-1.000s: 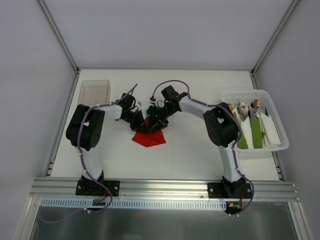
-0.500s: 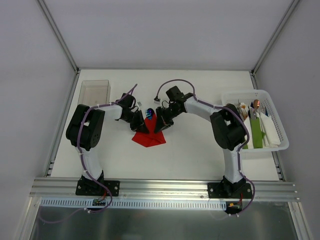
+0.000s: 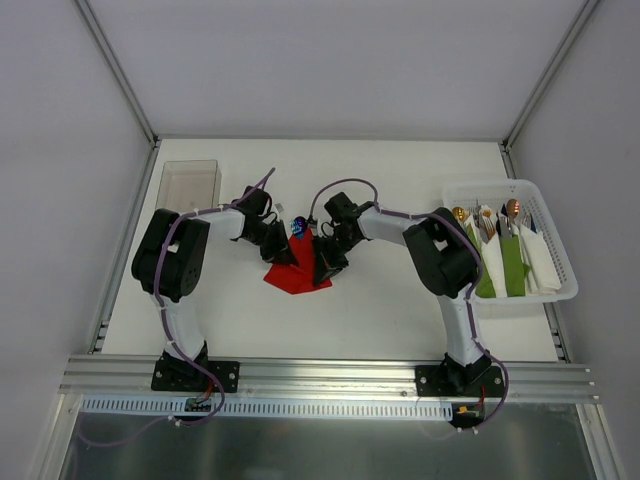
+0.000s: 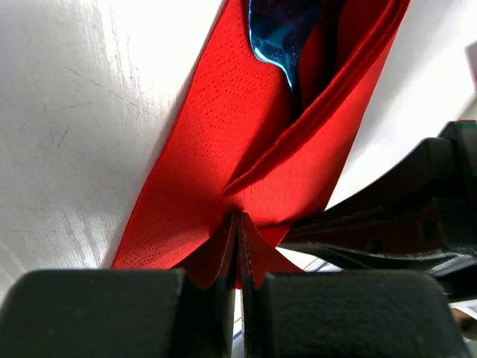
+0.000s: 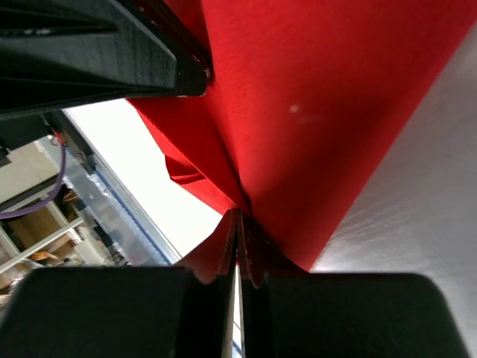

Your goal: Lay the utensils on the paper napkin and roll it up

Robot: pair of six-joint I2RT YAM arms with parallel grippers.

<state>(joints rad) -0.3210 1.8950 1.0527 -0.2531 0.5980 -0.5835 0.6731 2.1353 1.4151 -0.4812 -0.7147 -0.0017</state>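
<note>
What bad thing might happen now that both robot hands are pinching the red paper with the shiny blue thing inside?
1. Tearing: the left gripper and the right gripper each pinch a fold of the thin paper napkin. Pulling opposite ways might rip it.
2. Slipping out: the blue utensil lies in an open fold with its head showing, so tilting the paper could let it slide out.

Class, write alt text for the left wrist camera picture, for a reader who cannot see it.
The left gripper pinches a fold of the red paper napkin between its shut fingers. A shiny blue utensil head lies inside the napkin's crease near the top, over a white table.
</note>
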